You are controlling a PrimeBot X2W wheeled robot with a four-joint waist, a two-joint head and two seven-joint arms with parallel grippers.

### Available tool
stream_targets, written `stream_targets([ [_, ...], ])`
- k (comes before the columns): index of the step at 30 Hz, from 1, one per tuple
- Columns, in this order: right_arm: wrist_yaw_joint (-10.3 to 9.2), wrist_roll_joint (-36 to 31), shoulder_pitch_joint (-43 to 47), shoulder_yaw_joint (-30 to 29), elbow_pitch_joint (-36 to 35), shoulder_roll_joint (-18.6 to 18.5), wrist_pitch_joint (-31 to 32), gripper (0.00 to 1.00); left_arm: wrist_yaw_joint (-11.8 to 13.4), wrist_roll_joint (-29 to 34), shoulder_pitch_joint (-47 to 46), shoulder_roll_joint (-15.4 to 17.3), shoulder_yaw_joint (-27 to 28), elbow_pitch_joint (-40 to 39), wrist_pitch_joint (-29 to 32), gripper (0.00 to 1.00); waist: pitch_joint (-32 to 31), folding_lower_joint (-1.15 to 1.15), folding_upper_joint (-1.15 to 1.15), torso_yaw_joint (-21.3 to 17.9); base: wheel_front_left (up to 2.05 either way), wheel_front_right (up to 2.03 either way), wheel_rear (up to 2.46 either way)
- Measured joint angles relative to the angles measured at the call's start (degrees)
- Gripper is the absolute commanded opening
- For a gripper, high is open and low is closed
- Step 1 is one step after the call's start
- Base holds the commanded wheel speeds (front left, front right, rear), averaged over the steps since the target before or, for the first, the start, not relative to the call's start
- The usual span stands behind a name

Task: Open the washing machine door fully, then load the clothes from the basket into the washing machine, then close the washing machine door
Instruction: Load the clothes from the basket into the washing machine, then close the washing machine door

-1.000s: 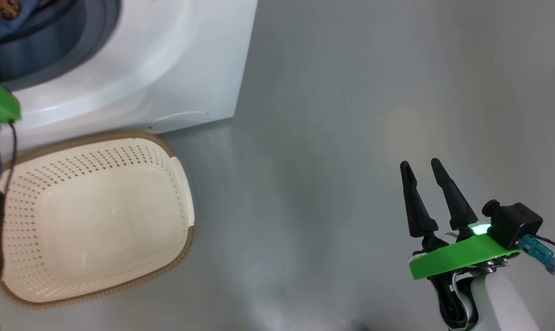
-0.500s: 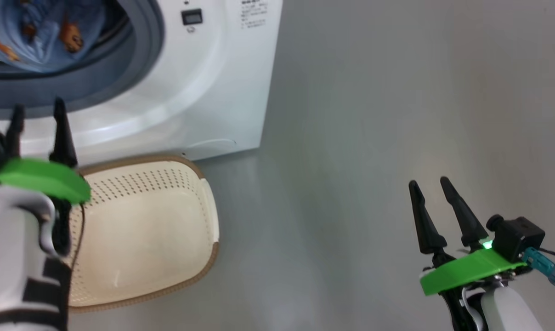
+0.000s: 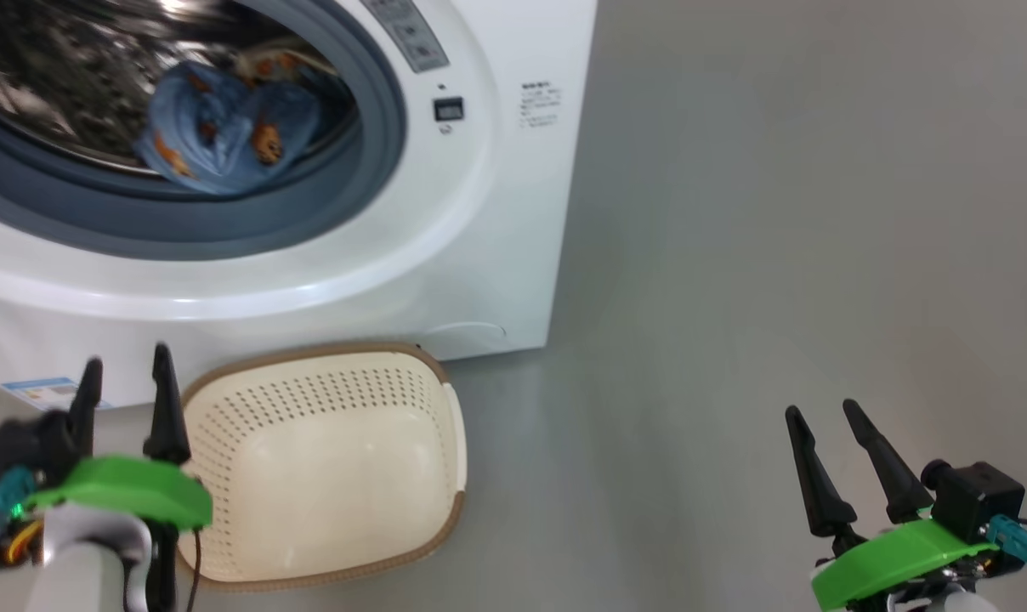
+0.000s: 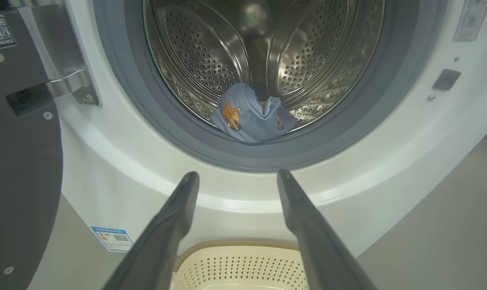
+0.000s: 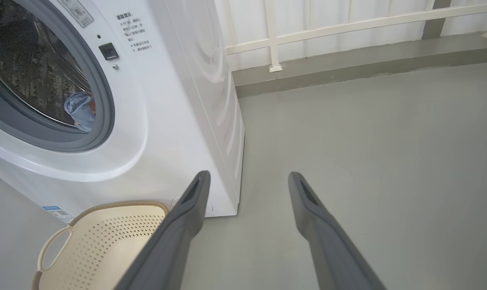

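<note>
The washing machine [image 3: 445, 238] stands open, and the clothes lie in its steel drum: a light blue garment [image 3: 224, 136] with orange prints, with a paler piece [image 3: 263, 61] behind it. The left wrist view shows that blue garment [image 4: 251, 117] at the drum's front lip, and the washing machine door [image 4: 21, 169] swung wide at the left on its hinge. The basket [image 3: 428, 518] sits on the floor before the machine with nothing in it. My left gripper [image 3: 127, 361] is open just left of the basket. My right gripper [image 3: 821, 410] is open over bare floor, far right.
Grey floor [image 3: 734, 255] spreads to the right of the machine. A white railing and low kerb [image 5: 348, 48] run behind it. A blue label sticker [image 4: 112, 237] marks the machine's lower front. The door's dark inner face takes up the space to the left.
The head camera has swung up, bringing the drum into view. My left gripper has drawn back from the drum opening to the basket's left side. The right gripper keeps its place, still open.
</note>
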Motion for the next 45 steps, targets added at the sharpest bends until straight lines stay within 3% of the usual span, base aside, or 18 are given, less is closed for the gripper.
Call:
stream_targets([
  [20,0.0,0.1,8.2,-3.4,0.0,-1.1,0.0,1.0,0.0,0.3,19.6,-0.8,-0.4,-11.3,0.1,1.0,-10.2,0.0,0.0,6.1,0.0,0.0,0.0],
  [45,0.0,0.1,8.8,-3.7,-0.4,-0.9,0.0,1.0,0.0,0.3,21.7,-0.9,-0.4,-13.2,0.1,1.0,-11.0,0.0,0.0,6.7,0.0,0.0,0.0],
])
